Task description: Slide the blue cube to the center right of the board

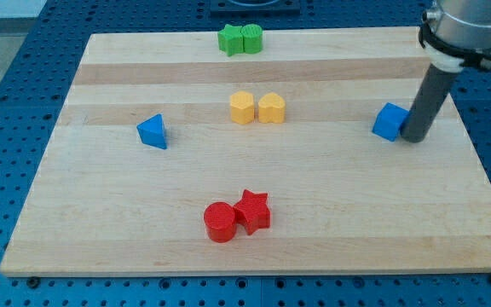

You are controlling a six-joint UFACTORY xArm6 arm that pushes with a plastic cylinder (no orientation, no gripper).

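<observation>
The wooden board [254, 230] carries 8 blocks. My tip [415, 139], a bare rod with no jaws to open or close, touches the blue cube [389, 121] from the view's right, at the board's center right. A blue triangle [153, 131] sits well apart at left.

One camera looks down at an angle from the board's [254, 247] near edge, taking in its whole top

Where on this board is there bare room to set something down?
Bare: between blue triangle and red cylinder; between red star and blue cube; between green blocks and my tip. Crowded: my tip touches the cube's right side.
</observation>
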